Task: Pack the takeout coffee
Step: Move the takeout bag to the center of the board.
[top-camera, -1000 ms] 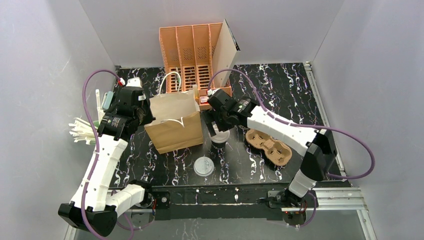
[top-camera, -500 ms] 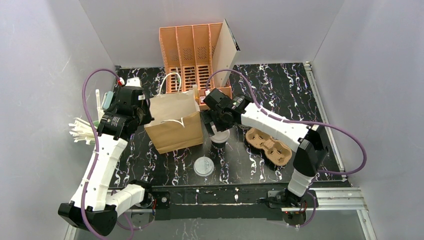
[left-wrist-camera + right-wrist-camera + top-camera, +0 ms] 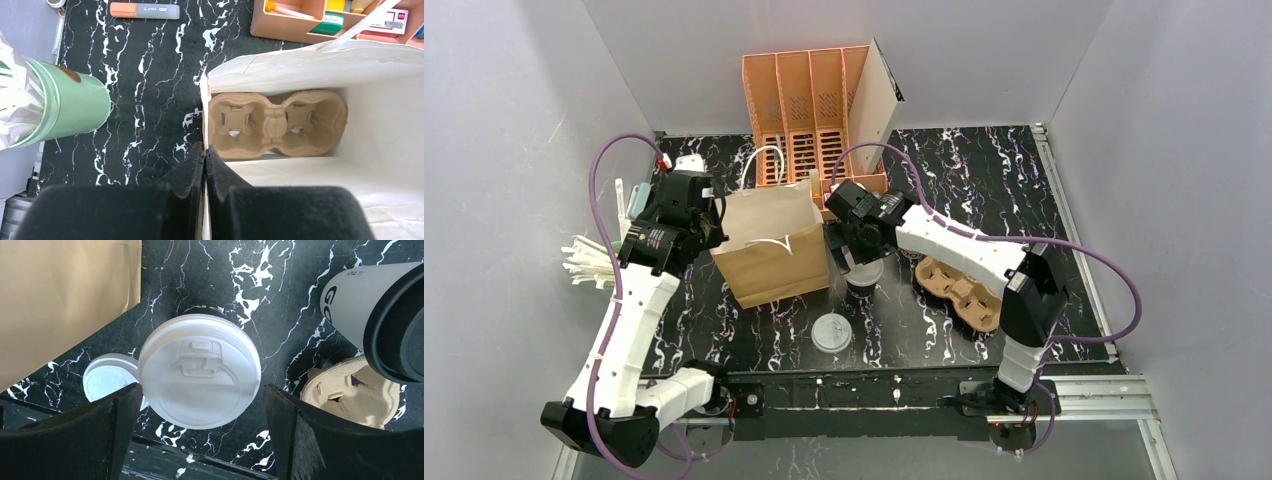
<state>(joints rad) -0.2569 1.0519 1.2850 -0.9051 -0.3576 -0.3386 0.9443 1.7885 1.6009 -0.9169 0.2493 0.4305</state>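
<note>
The takeout coffee (image 3: 360, 300), a white paper cup with a black lid, shows only at the upper right of the right wrist view, next to a pulp cup carrier (image 3: 350, 390); my right arm hides it from above. My right gripper (image 3: 201, 388) (image 3: 856, 255) is open over a different, dark cup with a white domed lid (image 3: 200, 357) (image 3: 862, 275), one finger on each side. My left gripper (image 3: 205, 147) (image 3: 714, 235) is shut on the left rim of the brown paper bag (image 3: 774, 255) (image 3: 320, 60). A second pulp carrier (image 3: 277, 125) lies on the bag's floor.
A flat white lid (image 3: 832, 331) (image 3: 107, 377) lies in front of the dark cup. A pulp carrier (image 3: 959, 290) sits right of it. An orange organizer (image 3: 814, 110) stands behind the bag. A green cup of straws (image 3: 65, 107) and a highlighter (image 3: 145, 10) are to the left.
My right arm's elbow has swung left, and the gripper has edged slightly left over the white-lidded cup. The left arm and the bag have stayed put.
</note>
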